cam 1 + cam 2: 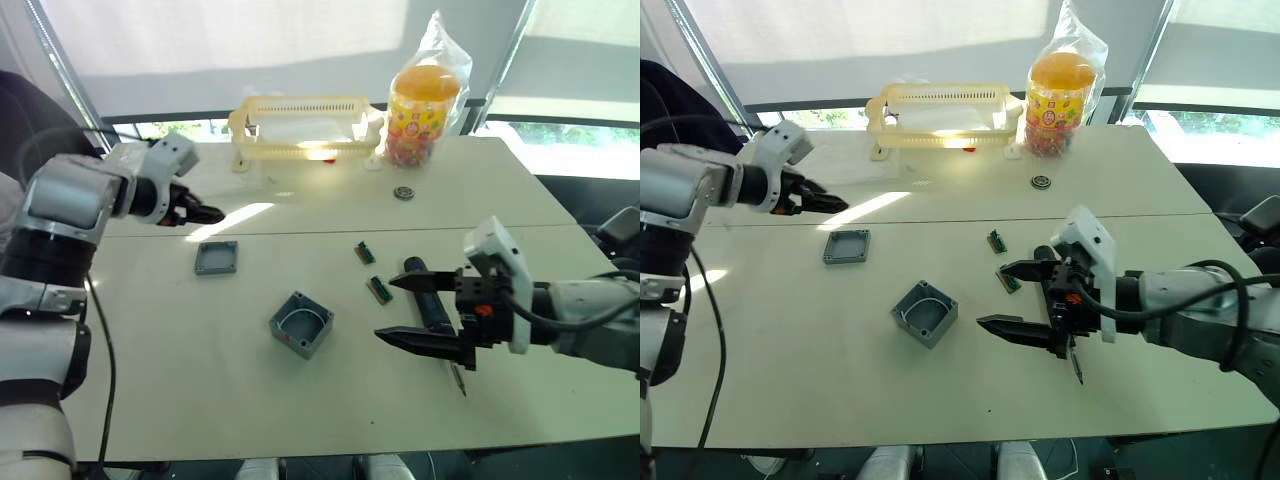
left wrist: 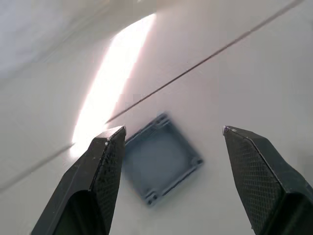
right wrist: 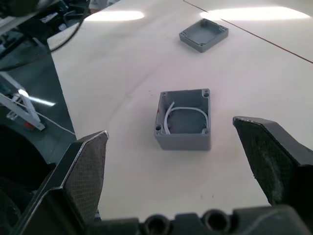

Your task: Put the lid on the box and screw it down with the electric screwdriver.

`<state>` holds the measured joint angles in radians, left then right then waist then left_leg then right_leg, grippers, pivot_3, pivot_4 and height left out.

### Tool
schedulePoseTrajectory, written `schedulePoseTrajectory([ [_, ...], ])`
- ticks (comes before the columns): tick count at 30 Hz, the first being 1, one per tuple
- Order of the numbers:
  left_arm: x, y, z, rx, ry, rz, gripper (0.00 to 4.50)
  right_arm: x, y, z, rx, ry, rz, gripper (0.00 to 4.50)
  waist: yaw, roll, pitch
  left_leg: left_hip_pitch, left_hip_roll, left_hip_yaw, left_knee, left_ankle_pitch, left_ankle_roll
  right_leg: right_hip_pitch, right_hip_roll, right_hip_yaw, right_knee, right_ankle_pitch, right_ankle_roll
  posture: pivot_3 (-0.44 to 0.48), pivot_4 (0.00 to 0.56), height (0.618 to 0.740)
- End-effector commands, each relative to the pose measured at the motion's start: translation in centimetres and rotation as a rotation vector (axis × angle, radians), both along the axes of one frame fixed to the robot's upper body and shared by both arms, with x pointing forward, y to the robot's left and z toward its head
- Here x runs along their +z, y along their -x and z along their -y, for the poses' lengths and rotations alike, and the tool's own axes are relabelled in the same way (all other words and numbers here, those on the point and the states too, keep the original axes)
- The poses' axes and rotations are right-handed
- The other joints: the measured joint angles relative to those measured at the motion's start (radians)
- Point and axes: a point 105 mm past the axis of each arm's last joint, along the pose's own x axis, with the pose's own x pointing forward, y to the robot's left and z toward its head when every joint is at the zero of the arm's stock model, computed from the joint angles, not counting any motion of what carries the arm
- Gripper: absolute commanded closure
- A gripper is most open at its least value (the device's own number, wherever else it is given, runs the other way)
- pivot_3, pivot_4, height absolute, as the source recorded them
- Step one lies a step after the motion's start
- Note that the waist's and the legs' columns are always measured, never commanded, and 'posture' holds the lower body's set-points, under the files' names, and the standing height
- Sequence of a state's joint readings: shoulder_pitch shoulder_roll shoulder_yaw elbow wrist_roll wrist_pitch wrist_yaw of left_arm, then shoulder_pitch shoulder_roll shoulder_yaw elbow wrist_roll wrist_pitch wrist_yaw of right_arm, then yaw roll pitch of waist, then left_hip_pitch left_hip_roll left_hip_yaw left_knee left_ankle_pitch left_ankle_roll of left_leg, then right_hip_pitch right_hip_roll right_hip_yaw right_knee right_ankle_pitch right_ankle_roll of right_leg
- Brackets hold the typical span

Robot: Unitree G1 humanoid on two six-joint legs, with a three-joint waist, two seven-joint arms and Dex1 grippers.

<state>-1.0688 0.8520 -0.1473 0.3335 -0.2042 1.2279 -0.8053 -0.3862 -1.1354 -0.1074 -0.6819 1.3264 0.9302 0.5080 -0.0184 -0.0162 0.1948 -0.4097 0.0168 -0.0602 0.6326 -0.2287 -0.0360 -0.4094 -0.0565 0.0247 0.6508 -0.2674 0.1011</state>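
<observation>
Left gripper with jaws open above the lid, right gripper open beside the box, electric screwdriver lying behind it on the table

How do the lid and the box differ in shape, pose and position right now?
The lid is a shallow flat plate with a low rim; the box is a deeper hollow cube with a white wire curled inside. The lid lies beyond the seam-side, under the open left gripper; the box sits nearer the open right gripper. Both are grey, square, with corner screw holes, resting apart on the table.
</observation>
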Motion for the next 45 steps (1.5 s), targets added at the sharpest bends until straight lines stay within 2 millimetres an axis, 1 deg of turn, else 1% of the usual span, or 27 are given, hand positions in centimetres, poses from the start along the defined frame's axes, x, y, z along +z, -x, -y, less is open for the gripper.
schedulePoseTrajectory([
  [1,0.0,0.7,-2.5,0.232,0.055,-0.011,1.25,0.0,-0.5,-0.8,0.054,0.007,0.029,0.00,0.004,-0.002,0.001,0.000,0.000,0.000,0.000,0.000,0.000,0.000,0.000,0.000,0.000,0.000,0.000,0.000,0.150,0.740],
  [4,-2.4,1.3,-3.7,0.355,0.083,-0.114,1.25,-0.5,-1.1,-1.4,0.087,0.027,0.040,0.00,0.005,-0.003,0.001,-0.001,0.000,0.000,0.001,0.000,0.000,-0.001,0.000,-0.001,0.000,0.000,0.000,0.000,0.150,0.740],
  [5,-3.1,1.4,-3.8,0.384,0.103,-0.151,1.25,-0.6,-1.3,-1.5,0.093,0.030,0.042,0.00,0.006,-0.003,0.001,-0.001,0.000,0.000,0.001,0.000,0.000,-0.001,0.000,-0.001,0.000,0.000,0.000,0.000,0.150,0.740],
  [8,-4.5,1.2,-3.6,0.403,0.114,-0.214,1.25,-1.0,-1.4,-1.7,0.098,0.034,0.045,0.00,0.006,-0.002,0.001,-0.001,-0.001,0.000,0.000,0.000,0.000,-0.001,-0.001,-0.001,0.001,0.000,0.000,0.000,0.150,0.740],
  [11,-5.5,0.5,-3.1,0.395,0.089,-0.249,1.25,-1.3,-1.4,-1.8,0.088,0.028,0.043,0.00,0.007,-0.003,0.001,-0.001,-0.001,0.000,0.001,0.000,0.000,-0.001,-0.001,-0.001,0.001,0.000,0.000,0.000,0.150,0.740],
  [15,-5.9,-0.5,-2.8,0.398,0.083,-0.262,1.25,-1.5,-1.2,-1.9,0.073,0.015,0.039,0.00,0.006,-0.003,0.001,-0.001,-0.001,0.000,0.000,0.000,-0.001,-0.001,-0.001,0.000,0.001,0.000,0.000,0.000,0.150,0.740],
  [19,-5.8,-1.3,-2.8,0.404,0.089,-0.257,1.25,-1.6,-1.2,-2.0,0.057,0.003,0.037,0.00,0.004,-0.003,0.001,-0.001,-0.001,0.000,0.000,0.000,-0.001,-0.001,-0.001,-0.001,0.002,0.000,-0.001,0.000,0.150,0.740],
  [24,-3.9,-2.1,-2.8,0.403,0.074,-0.212,1.25,-2.0,-1.0,-1.7,0.029,-0.005,0.030,0.00,0.005,-0.003,0.001,-0.001,-0.001,0.000,0.000,0.000,-0.001,-0.001,-0.001,-0.001,0.002,0.000,-0.001,0.000,0.150,0.740],
  [27,-3.6,-2.7,-2.9,0.410,0.072,-0.192,1.25,-2.1,-1.0,-1.8,0.024,-0.010,0.025,0.00,0.005,-0.003,0.001,-0.001,-0.001,0.000,0.000,0.000,-0.001,-0.001,-0.001,-0.001,0.002,0.000,0.000,0.000,0.150,0.740],
  [33,-5.2,-3.3,-2.5,0.420,0.085,-0.197,1.25,-1.9,-1.2,-1.7,0.009,-0.009,0.030,0.00,0.005,-0.003,0.001,0.000,-0.001,0.000,0.000,0.000,0.000,-0.001,-0.002,-0.001,0.003,0.000,0.000,0.000,0.150,0.740],
  [36,-5.9,-3.5,-2.1,0.420,0.092,-0.203,1.25,-1.9,-1.3,-1.6,0.003,-0.006,0.030,0.00,0.005,-0.003,0.001,-0.001,-0.001,0.000,0.001,0.000,-0.001,-0.001,-0.002,-0.001,0.003,0.000,0.000,0.000,0.150,0.740],
  [40,-7.5,-3.8,-1.2,0.407,0.108,-0.218,1.25,-1.8,-1.3,-1.8,-0.006,-0.011,0.032,0.00,0.005,-0.003,0.001,-0.001,-0.002,0.000,0.000,0.000,-0.001,-0.001,-0.002,-0.001,0.003,0.000,0.000,0.000,0.150,0.740],
  [42,-8.3,-3.8,-1.0,0.401,0.094,-0.230,1.78,-1.8,-1.4,-1.7,-0.018,-0.013,0.033,0.00,0.006,-0.003,0.001,-0.001,-0.002,0.001,0.000,0.000,-0.001,-0.001,-0.002,-0.001,0.003,0.001,0.000,0.000,0.150,0.740],
  [43,-8.7,-3.8,-0.8,0.393,0.084,-0.239,2.15,-1.7,-1.4,-1.7,-0.026,-0.013,0.035,0.00,0.006,-0.003,0.001,-0.001,-0.002,0.001,0.001,0.000,-0.001,-0.001,-0.002,-0.001,0.003,0.001,0.000,0.000,0.150,0.740],
  [45,-9.0,-3.7,-0.7,0.387,0.072,-0.246,3.07,-1.7,-1.5,-1.6,-0.038,-0.014,0.037,0.00,0.006,-0.003,0.001,0.000,-0.002,0.001,0.000,0.000,-0.001,-0.001,-0.002,-0.001,0.003,0.001,0.000,0.000,0.150,0.740],
])
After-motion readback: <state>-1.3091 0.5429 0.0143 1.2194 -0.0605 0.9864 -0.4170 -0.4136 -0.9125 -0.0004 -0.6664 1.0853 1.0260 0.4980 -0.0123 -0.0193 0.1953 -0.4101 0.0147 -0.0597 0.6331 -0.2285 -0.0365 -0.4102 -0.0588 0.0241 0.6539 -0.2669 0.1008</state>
